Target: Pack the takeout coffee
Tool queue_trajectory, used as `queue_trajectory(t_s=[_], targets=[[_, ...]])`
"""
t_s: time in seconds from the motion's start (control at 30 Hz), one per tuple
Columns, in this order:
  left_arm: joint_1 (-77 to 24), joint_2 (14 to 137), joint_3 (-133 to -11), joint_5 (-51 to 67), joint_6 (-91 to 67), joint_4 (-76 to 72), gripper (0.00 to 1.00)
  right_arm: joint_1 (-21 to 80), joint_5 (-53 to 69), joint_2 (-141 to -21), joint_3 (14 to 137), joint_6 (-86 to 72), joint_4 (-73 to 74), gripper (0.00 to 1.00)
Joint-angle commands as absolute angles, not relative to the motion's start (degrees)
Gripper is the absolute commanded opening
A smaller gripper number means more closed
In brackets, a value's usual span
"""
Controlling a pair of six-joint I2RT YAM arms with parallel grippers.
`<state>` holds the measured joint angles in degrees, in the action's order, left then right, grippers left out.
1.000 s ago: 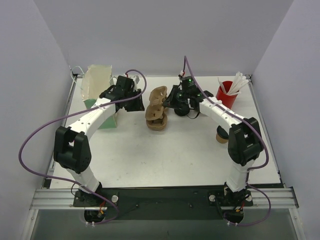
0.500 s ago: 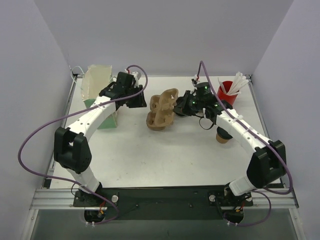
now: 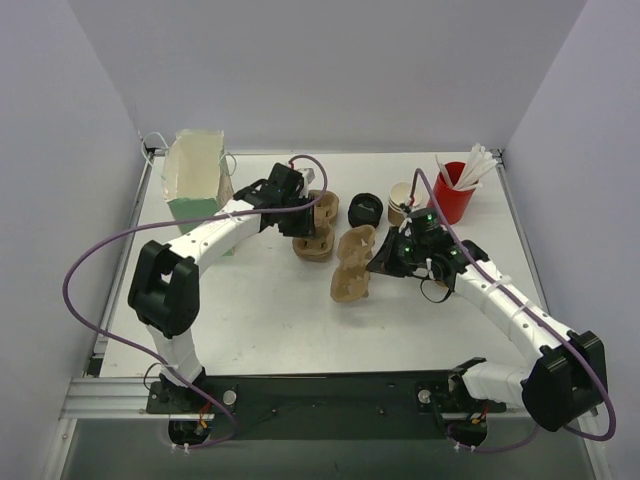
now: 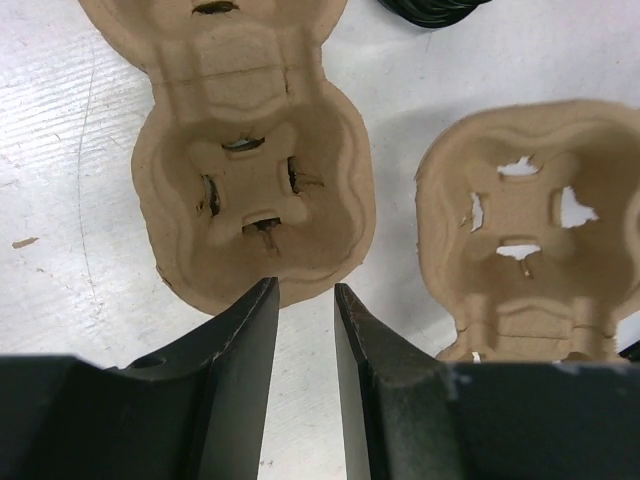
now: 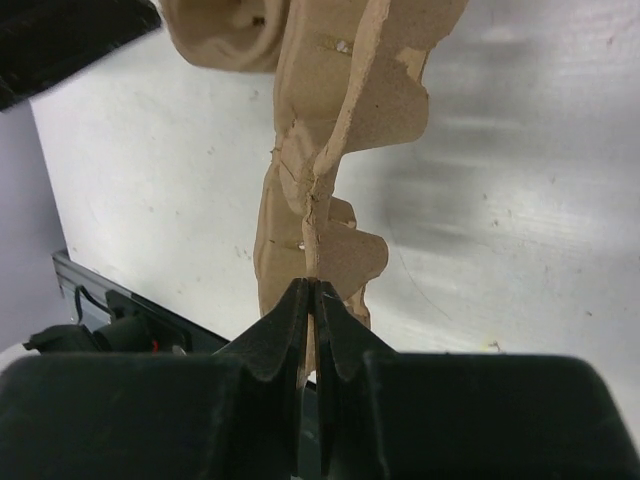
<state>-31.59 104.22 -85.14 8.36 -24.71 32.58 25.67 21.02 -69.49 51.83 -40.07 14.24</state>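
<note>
The takeout coffee (image 3: 366,208) is mostly hidden under my right arm. A stack of round black lids stands behind the pulp cup carriers; its edge (image 4: 430,8) is at the top of the left wrist view. My right gripper (image 3: 385,262) (image 5: 315,285) is shut on the rim of one brown carrier (image 3: 352,266) (image 5: 330,150), holding it tilted over the table. My left gripper (image 3: 300,215) (image 4: 305,290) hangs at the near edge of the remaining carrier stack (image 3: 316,232) (image 4: 250,190). Its fingers are slightly apart with only bare table between them.
A pale green paper bag (image 3: 195,178) stands open at the back left. A stack of lidless tan cups (image 3: 402,200) and a red cup of white sticks (image 3: 455,190) stand at the back right. The held carrier (image 4: 520,220) hangs just right of the stack.
My right gripper has pulled one carrier off the stack, toward the near right. The left gripper has moved right onto the stack and narrowed a little. The stack of black lids is now uncovered.
</note>
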Motion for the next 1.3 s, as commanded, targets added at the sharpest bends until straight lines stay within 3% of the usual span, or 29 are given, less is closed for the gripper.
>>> queue_trajectory(t_s=[0.0,0.4,0.5,0.53,0.63,0.77,0.93,1.13,1.27], targets=[[-31.5,102.0,-84.8,8.5,-25.9,29.4,0.39,26.4,22.2,-67.6,46.9,-39.6,14.4,0.0],[-31.2,98.2,-88.6,8.6,-25.0,33.4,0.4,21.8,13.5,-72.6,44.2,-35.7,22.9,0.0],[-30.4,98.2,-91.2,8.4,-24.3,36.7,0.4,21.5,10.6,-73.6,46.8,-34.4,26.6,0.3],[-30.3,98.2,-91.5,8.3,-24.1,37.3,0.4,21.6,9.3,-73.6,47.5,-34.2,27.3,0.49],[-30.1,97.5,-91.6,8.2,-23.8,38.6,0.4,21.9,5.6,-73.0,51.7,-33.0,30.8,0.64],[-28.6,92.7,-93.0,8.1,-24.9,39.0,0.4,26.0,0.7,-72.9,60.2,-32.3,32.8,0.64],[-21.0,90.2,-103.0,7.4,-27.0,43.1,0.39,34.0,2.4,-83.6,71.6,-33.5,30.5,0.64],[-13.3,89.8,-114.4,-2.5,-26.3,53.2,0.39,37.6,7.6,-96.1,78.0,-34.4,26.0,0.64],[-6.5,88.0,-112.8,-7.8,-27.2,54.8,0.4,40.9,8.4,-102.3,81.5,-34.1,25.8,0.63]])
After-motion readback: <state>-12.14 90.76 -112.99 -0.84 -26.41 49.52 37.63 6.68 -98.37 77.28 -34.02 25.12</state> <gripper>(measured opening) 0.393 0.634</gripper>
